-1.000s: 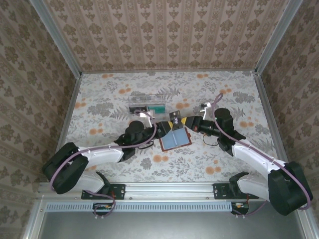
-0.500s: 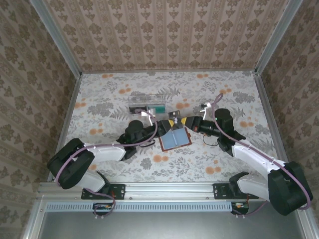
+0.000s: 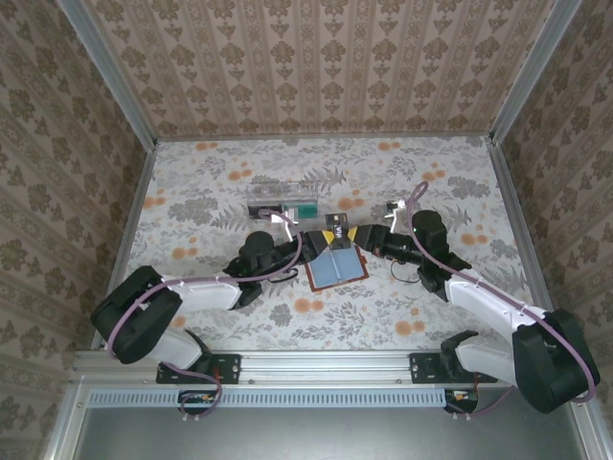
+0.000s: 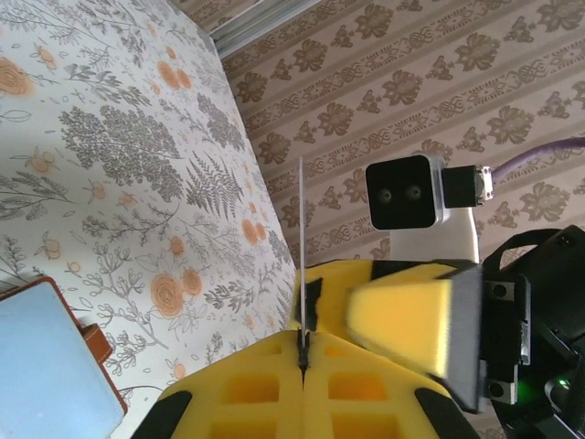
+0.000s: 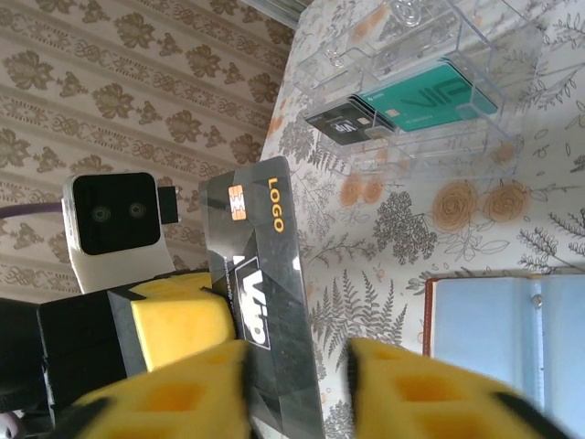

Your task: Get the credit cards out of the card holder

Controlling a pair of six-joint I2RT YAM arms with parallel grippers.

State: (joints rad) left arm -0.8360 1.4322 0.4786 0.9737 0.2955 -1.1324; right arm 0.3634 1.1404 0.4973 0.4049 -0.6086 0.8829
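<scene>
On my left gripper (image 4: 303,364) the jaws pinch the black VIP credit card (image 5: 260,293); on my right gripper (image 5: 297,389) they stand spread around it.

Dark credit card (image 5: 260,274) gleams: smooth, glossy plastic with a metallic gold chip. Beside it, the yellow finger pads (image 5: 178,325) look like matt foam. Behind the card, the tray (image 5: 457,37) is clear, shiny plastic. The card holder (image 5: 494,338) shows brown leather edging and matt blue-grey lining.
</scene>
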